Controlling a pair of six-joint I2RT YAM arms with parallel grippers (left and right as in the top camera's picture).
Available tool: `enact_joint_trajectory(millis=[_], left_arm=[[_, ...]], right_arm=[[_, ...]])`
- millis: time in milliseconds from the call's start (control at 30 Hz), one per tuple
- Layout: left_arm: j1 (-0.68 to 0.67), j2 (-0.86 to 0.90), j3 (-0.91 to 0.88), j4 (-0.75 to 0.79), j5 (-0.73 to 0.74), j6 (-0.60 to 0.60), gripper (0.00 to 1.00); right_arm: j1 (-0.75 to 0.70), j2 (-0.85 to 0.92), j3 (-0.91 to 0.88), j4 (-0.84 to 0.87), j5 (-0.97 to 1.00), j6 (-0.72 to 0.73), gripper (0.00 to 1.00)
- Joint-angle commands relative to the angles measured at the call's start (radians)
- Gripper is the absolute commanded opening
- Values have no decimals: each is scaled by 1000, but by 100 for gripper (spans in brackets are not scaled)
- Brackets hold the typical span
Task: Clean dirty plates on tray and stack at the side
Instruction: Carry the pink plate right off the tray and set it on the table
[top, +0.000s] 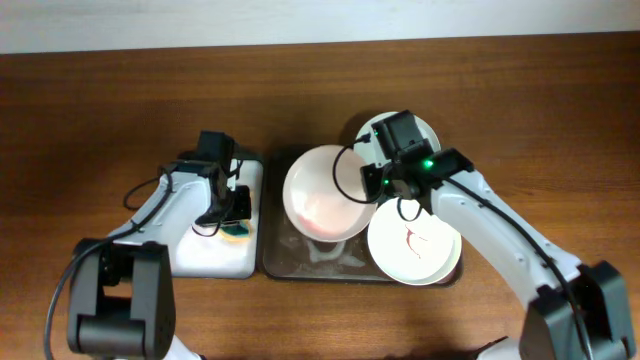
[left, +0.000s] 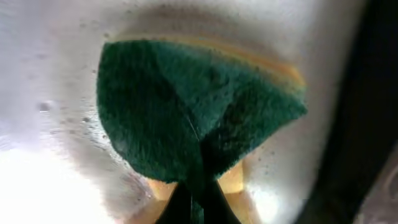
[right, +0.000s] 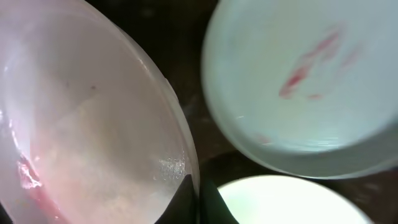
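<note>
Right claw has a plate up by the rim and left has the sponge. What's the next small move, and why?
Probably open the left claw and let go of the sponge where it is. The right claw pinches that plate's rim over the tray, a red smear shows inside, and the sponge is over the white side tray, away from the plate.

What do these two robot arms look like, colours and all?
The left arm and right arm match: smooth white shells between chunky black joints, on boxy black bases. Thin black cables loop loosely beside them. The left gripper and right gripper are black. A small green light glows near the right wrist.
</note>
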Motion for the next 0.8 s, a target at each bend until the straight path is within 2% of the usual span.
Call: enact_joint_trajectory(millis=[0,33,100,133,167,200,367,467,500,767], left_arm=[[4,42,5,6,2,46,0],[4,42,5,10,3,45,1],[4,42,5,11,3,45,19],[4,42,5,10,3,45,55],[4,42,5,11,3,45,70],[4,42,5,11,3,45,75],[4,42,5,11,3,45,82],[4,42,5,11,3,45,82],[4,42,5,11,3,45,87],[4,42,5,11,3,45,89]], right_arm=[[58,-54,16,-6,232,-34,4],[101,-64,16,-6,333,-34,4],[177,-67,16,-6,499,-32,4],[218,-67,16,-3,575,-25,4],[248,-67,16,3,626,-24,4],[284,-67,16,13,687,-24,4],[428,-67,16,39,971,-5,4],[457,-67,16,56,1003,-2,4],[457,-67,16,58,1002,-2,4],[457,-67,16,59,1003,-3,4]])
